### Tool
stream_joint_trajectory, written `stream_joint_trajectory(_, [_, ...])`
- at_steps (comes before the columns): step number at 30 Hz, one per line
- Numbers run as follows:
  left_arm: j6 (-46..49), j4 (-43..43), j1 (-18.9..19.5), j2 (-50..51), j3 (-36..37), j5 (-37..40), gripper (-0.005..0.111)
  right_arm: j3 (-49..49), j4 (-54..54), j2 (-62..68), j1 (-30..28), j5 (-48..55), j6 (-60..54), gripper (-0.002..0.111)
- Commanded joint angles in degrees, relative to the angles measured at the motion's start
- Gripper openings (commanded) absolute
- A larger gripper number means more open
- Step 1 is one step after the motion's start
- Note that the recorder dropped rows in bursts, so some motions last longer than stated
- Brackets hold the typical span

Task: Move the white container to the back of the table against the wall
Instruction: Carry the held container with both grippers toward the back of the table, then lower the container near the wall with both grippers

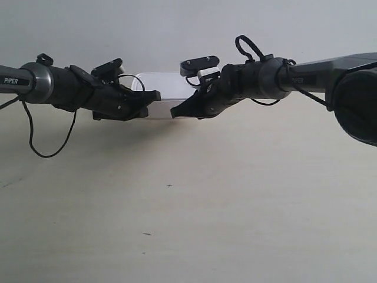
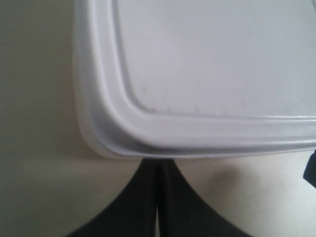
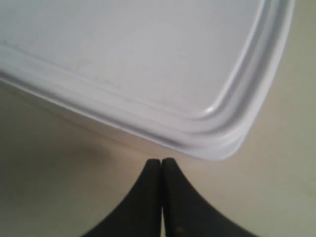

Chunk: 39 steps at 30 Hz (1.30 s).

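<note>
The white container sits at the far side of the table, close to the wall. Both arms partly cover it. In the left wrist view its lid fills much of the upper frame. My left gripper is shut, and its tips reach the rim near a rounded corner. In the right wrist view my right gripper is shut, its tips a small gap short of the container. The gripper of the arm at the exterior view's left and the gripper of the arm at its right point at each other in front of the box.
A loose black cable hangs from the arm at the exterior view's left. A few tiny dark specks mark the tabletop. A dark gripper part shows at the left wrist view's edge.
</note>
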Motion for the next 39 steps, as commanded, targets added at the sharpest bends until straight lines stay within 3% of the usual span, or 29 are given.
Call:
stream_joint_trajectory(1, [0.9, 0.1, 0.2, 0.3, -1.5, -0.6, 0.0, -1.1, -0.3, 0.0, -1.6, -0.6, -0.2, 0.0])
stream_joint_trajectory(13, [1.8, 0.0, 0.2, 2.0, -3.5, -0.7, 0.0, -1.1, -0.3, 0.5, -2.0, -3.1, -0.2, 0.0])
stream_joint_trajectory(24, [2.0, 0.0, 0.3, 2.3, -4.3, -1.5, 0.0, -6.9, 1.1, 3.5, -2.2, -2.0, 0.2, 0.0])
stream_joint_trajectory(34, [2.2, -0.2, 2.4, 2.5, -4.5, -3.2, 0.0, -7.7, 0.9, 4.2, -2.3, -3.4, -0.1, 0.0])
stream_joint_trajectory(39, [2.2, -0.4, 2.5, 5.0, -8.6, 1.2, 0.0, -7.7, 0.8, 4.2, -2.3, -3.5, -0.3, 0.0])
